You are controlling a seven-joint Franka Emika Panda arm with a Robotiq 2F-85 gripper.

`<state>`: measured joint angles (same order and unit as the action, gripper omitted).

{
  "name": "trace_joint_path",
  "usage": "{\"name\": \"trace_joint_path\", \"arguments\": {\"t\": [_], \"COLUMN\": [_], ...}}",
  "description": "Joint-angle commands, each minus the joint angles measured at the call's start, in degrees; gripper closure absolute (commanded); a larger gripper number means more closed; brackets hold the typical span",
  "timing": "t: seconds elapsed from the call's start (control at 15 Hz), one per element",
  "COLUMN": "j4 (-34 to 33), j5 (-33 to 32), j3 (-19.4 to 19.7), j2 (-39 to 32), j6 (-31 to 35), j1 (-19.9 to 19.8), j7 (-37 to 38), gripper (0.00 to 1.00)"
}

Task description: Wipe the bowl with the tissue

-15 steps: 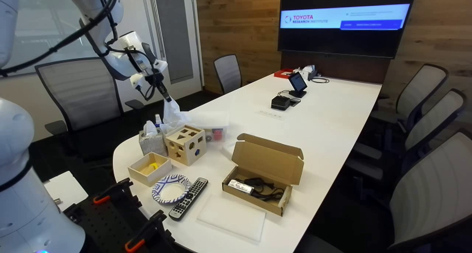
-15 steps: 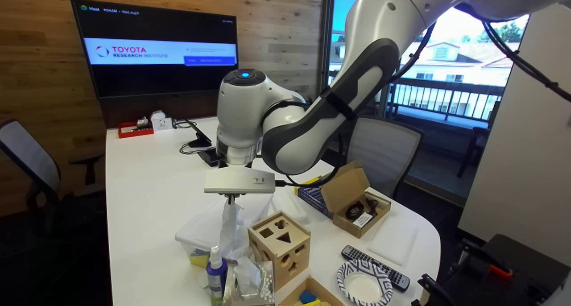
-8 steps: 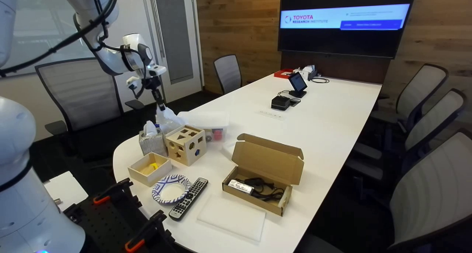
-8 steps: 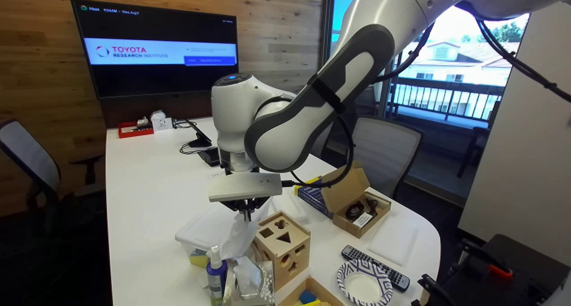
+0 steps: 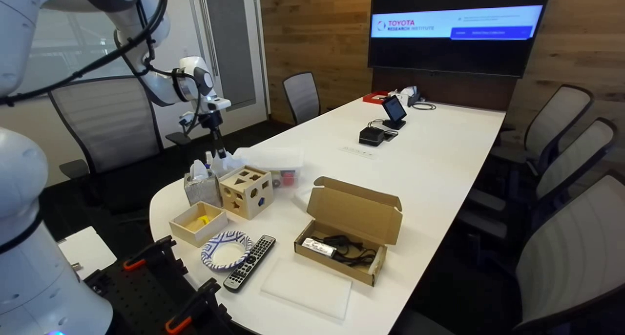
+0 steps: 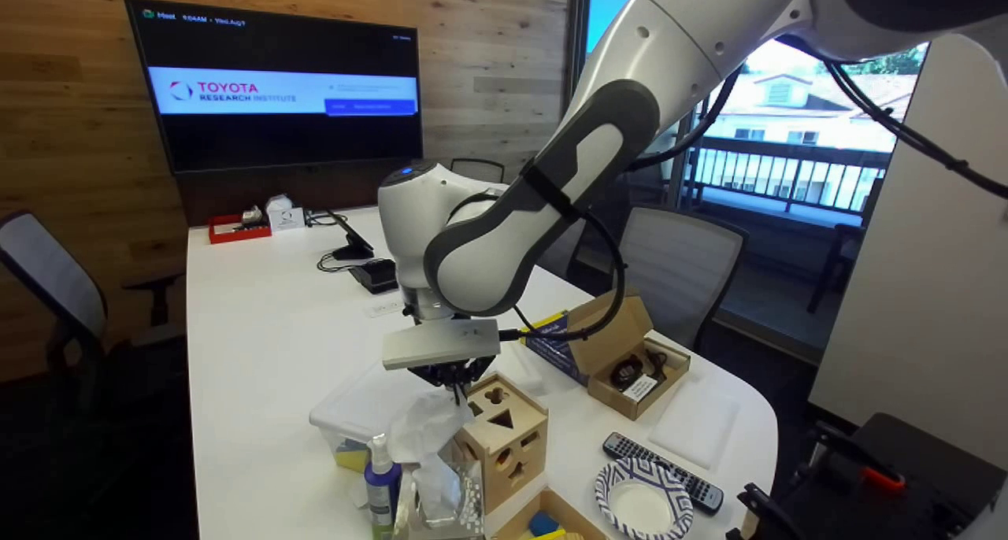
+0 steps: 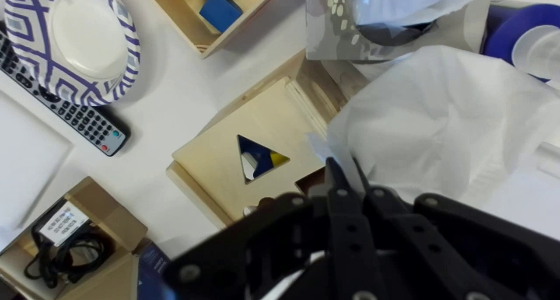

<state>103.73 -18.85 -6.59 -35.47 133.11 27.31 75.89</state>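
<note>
Shows, against a second ago, a lower gripper, closer to the shape-sorting cube, and a tissue slumped from a long hanging strip into a loose, crumpled spread. Places that tissue just beside the cube, on the side toward the lidded plastic tub. Leaves the patterned paper bowl unmoved, near the cube but apart from it, on the side away from the tub.

Grasps the tissue, apparently by an edge, with fingers nearly together and a thin fold pinched between. Seems to be at the putting-down step: tissue still in the grip, wiping most likely over, no contact with the bowl.

Calls next, most likely, for opening the fingers and letting go of the tissue here, beside the cube. Might snag on the cube's upper edge, or on the silvery tissue box just beside the cube.
</note>
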Motion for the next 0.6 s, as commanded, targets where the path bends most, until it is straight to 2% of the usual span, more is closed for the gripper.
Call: {"name": "trace_joint_path", "arguments": {"t": [0.0,0.33,0.53], "j4": [-6.7,-12.0,-14.6], "j5": [2.5,10.8,13.3], "j3": [-0.3,-2.8,-1.1], "j2": [-6.1,-11.5,-13.7], "j6": [0.0,-2.8,-5.9], "j1": [-0.1,-1.7,-0.1], "j7": [-4.5,-15.8,-16.9], "gripper": [1.00,1.00,1.00]}}
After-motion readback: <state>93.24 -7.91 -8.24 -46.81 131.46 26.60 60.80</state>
